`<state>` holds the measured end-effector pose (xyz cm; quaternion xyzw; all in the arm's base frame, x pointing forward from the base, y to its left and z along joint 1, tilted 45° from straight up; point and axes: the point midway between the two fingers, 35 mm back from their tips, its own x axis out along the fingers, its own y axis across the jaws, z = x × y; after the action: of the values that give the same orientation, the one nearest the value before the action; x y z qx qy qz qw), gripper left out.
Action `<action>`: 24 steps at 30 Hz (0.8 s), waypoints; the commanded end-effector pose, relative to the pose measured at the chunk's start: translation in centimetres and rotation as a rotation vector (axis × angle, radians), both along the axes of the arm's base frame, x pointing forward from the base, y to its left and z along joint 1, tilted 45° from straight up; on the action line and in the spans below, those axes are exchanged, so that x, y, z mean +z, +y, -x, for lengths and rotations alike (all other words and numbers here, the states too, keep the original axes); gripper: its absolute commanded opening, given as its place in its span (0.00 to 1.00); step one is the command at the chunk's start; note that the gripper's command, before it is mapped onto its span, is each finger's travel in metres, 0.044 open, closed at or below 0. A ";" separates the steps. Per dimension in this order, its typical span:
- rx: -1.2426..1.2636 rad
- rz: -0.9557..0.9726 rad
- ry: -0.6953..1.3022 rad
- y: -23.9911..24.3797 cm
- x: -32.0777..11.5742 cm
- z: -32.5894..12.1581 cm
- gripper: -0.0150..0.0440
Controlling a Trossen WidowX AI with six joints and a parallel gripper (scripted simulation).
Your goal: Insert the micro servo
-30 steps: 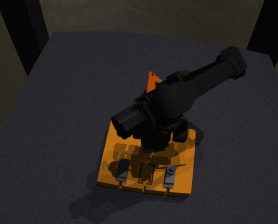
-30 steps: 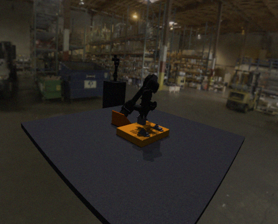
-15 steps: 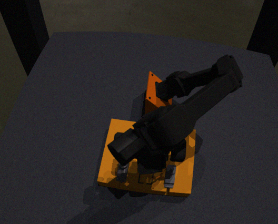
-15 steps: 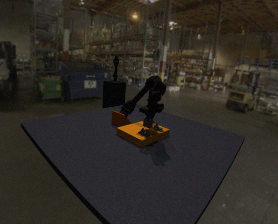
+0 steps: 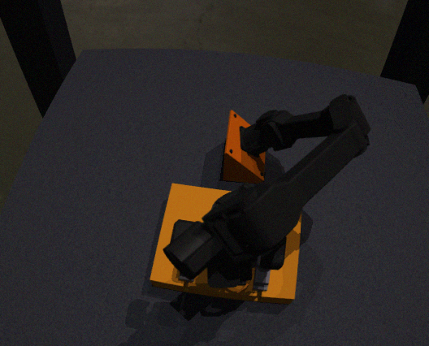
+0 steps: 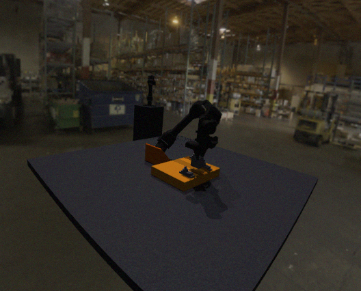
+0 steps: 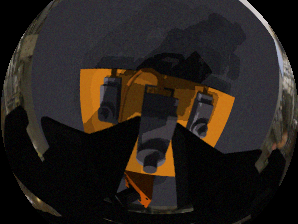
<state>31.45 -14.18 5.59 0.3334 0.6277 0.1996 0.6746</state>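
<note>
The loose micro servo (image 7: 159, 112), dark grey, is held between the fingers of my gripper (image 7: 157, 123) (image 6: 199, 163), which is shut on it. Its round boss and output shaft are at the end nearer the wrist camera. The servo hangs over the orange deck (image 5: 195, 196) (image 6: 169, 167) (image 7: 90, 92), between two seated servos. The marked pocket (image 7: 173, 93) shows only as a bit of dark outline past the servo's far end; the rest is hidden. The orange cable (image 7: 145, 71) loops beyond the servo. The arm covers the held servo in the top view. The height gap to the deck is unclear.
One seated servo (image 5: 262, 278) (image 7: 109, 100) stands on one side of the held servo and another seated servo (image 7: 201, 115) (image 5: 186, 278) on the other, both close to the fingers. An orange wedge mount (image 5: 233, 138) (image 6: 154, 154) carries the arm's base behind the deck.
</note>
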 end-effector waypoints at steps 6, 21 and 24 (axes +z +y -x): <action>-0.007 0.001 -0.006 0.7 -0.7 -0.4 0.25; -0.007 0.001 -0.006 1.1 -1.2 -0.5 0.25; -0.007 0.001 -0.006 1.3 -1.3 -0.5 0.25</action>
<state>31.94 -13.04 4.36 0.3318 0.6257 0.1983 0.6775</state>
